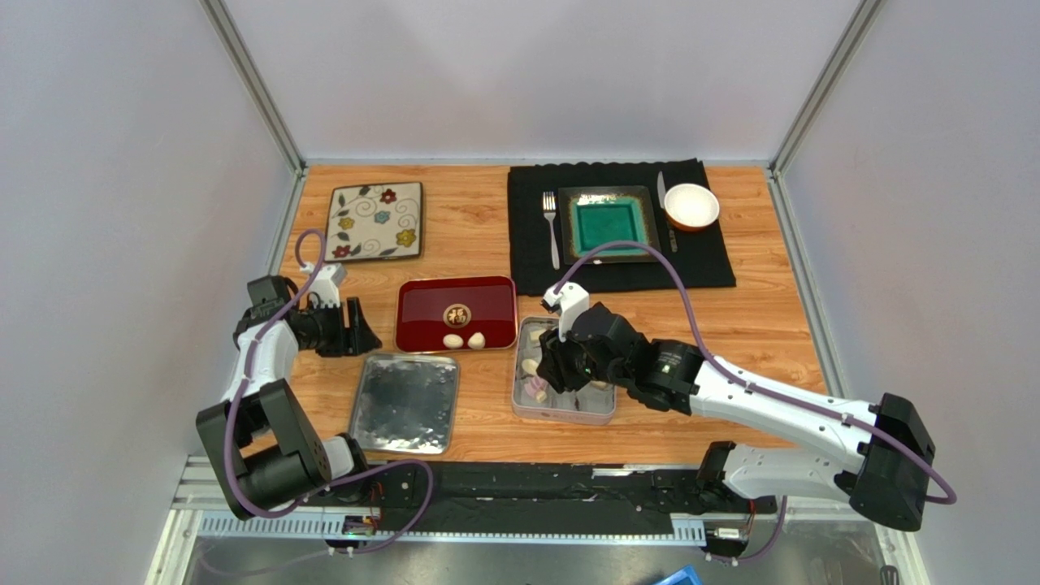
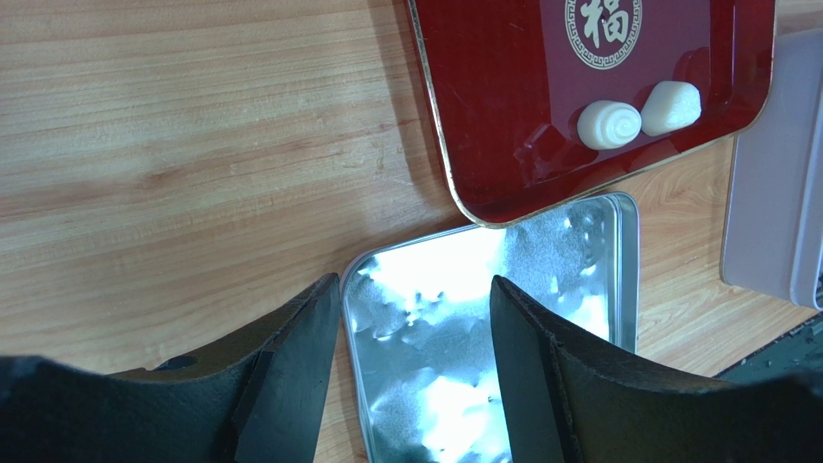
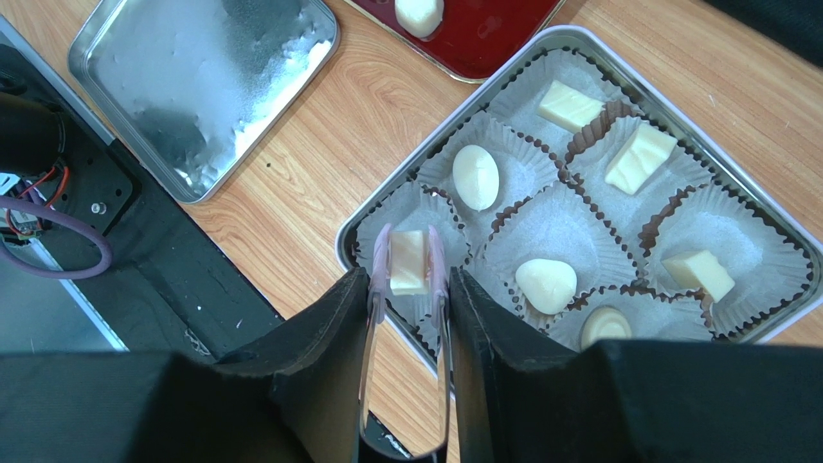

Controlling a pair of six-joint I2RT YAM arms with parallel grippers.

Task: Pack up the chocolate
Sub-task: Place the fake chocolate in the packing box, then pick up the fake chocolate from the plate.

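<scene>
My right gripper (image 3: 410,278) is shut on metal tongs (image 3: 406,328) with pink tips. The tongs pinch a cream chocolate (image 3: 408,261) over a white paper cup in the near-left corner of the tin box (image 3: 341,249). Several more chocolates, such as an oval one (image 3: 475,177), lie in other cups. Two chocolates (image 2: 609,123) (image 2: 670,106) rest on the red tray (image 2: 502,116). From above, the right gripper (image 1: 543,366) is over the box (image 1: 563,414). My left gripper (image 2: 415,289) is open and empty, just above the tin lid (image 2: 541,251), left of the tray (image 1: 421,319).
The shiny tin lid (image 1: 405,402) lies in front of the red tray. At the back are a floral plate (image 1: 376,221) and a black mat with a green plate (image 1: 607,224), a fork (image 1: 551,226) and a white bowl (image 1: 691,206).
</scene>
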